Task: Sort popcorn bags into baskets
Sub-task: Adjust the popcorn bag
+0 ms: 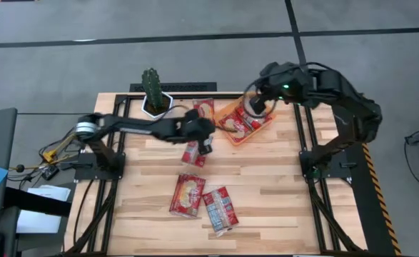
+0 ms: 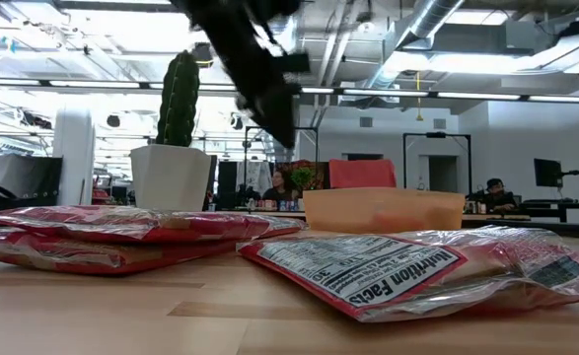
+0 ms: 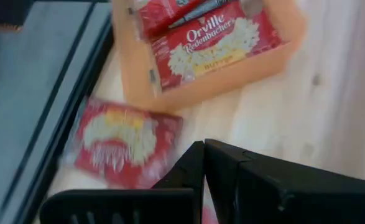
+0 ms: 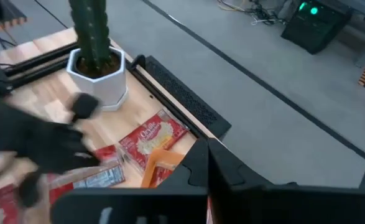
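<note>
Left gripper (image 1: 203, 143) over a red bag (image 1: 193, 153) beside the orange tray (image 1: 232, 134), fingers apparently pressed together, right gripper (image 1: 255, 106) above the tray, grip unclear.

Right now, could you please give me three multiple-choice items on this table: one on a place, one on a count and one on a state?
1. The right gripper is:
A. over the orange tray
B. beyond the table's left edge
C. at the table's front edge

2. How many popcorn bags lie near the table's front edge?
A. none
B. three
C. five

3. The orange tray is:
A. empty
B. upside down
C. holding bags

Answers:
1. A, since the high view shows the right gripper above the tray.
2. B, since three popcorn bags lie there.
3. C, since red bags lie inside it.

The left gripper is mid-table, by another bag.
</note>
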Motion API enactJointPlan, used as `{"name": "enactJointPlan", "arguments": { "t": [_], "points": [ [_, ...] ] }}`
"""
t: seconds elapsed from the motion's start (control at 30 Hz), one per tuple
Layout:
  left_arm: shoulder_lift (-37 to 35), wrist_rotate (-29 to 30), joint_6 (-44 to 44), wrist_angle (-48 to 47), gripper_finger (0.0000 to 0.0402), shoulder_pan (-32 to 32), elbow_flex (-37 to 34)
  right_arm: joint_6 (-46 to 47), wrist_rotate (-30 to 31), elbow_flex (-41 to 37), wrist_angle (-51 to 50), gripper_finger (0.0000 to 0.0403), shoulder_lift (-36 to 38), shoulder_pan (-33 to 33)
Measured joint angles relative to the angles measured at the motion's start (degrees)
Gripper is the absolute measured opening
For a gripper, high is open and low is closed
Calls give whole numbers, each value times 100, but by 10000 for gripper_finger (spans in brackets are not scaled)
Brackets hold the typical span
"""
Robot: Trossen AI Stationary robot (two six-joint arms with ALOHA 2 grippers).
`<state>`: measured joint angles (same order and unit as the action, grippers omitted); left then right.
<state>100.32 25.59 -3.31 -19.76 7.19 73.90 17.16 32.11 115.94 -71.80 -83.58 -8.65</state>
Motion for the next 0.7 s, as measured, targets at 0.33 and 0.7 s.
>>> {"name": "enactJointPlan", "arguments": {
  "t": [0.33,0.7],
  "points": [
    [691,-490,-1776,393,0,1184,219,570,568,0,-502,13,491,480],
    [1418,-597,-2380,551,0,1658,217,650,820,-7,-591,14,501,667]
  ]
}}
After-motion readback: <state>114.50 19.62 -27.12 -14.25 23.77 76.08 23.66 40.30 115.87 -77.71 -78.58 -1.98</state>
